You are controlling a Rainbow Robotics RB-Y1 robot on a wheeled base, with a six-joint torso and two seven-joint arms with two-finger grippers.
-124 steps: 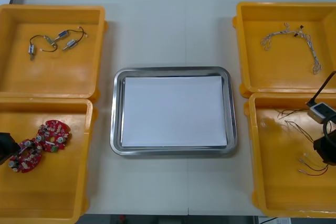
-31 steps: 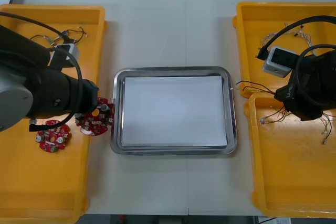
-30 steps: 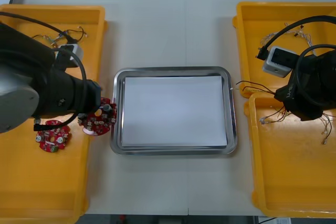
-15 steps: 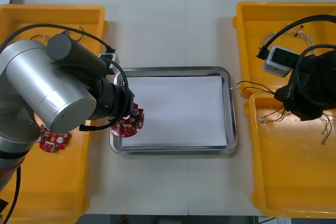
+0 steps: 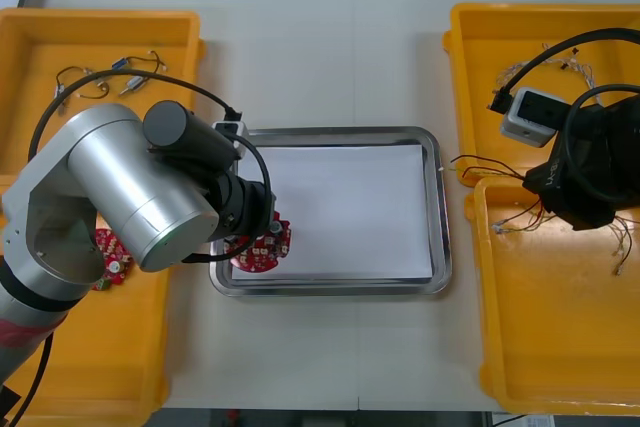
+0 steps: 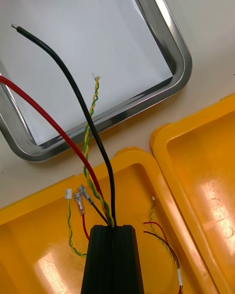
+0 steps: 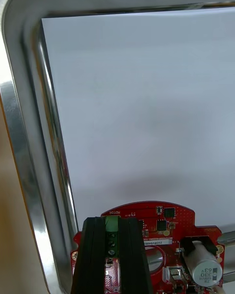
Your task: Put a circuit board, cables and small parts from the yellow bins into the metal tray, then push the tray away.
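My left gripper [image 7: 116,221] clenched a board [image 7: 164,223] over the tray's [image 5: 330,135] near-left corner. My right gripper [image 6: 113,228], clamped on cables [image 6: 93,142], hung above the two right bins [image 5: 540,13], near the tray.

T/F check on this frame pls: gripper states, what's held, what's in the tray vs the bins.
1. The left gripper is shut on a circuit board at the tray's near left corner. True.
2. The right gripper is open and holds nothing. False: it is shut on cables, black, red and twisted yellow-green.
3. A second circuit board lies in the near left bin. True.
4. Cables already lie on the tray's white inside. False: none lie there; the right gripper holds its cables by the tray's right rim.
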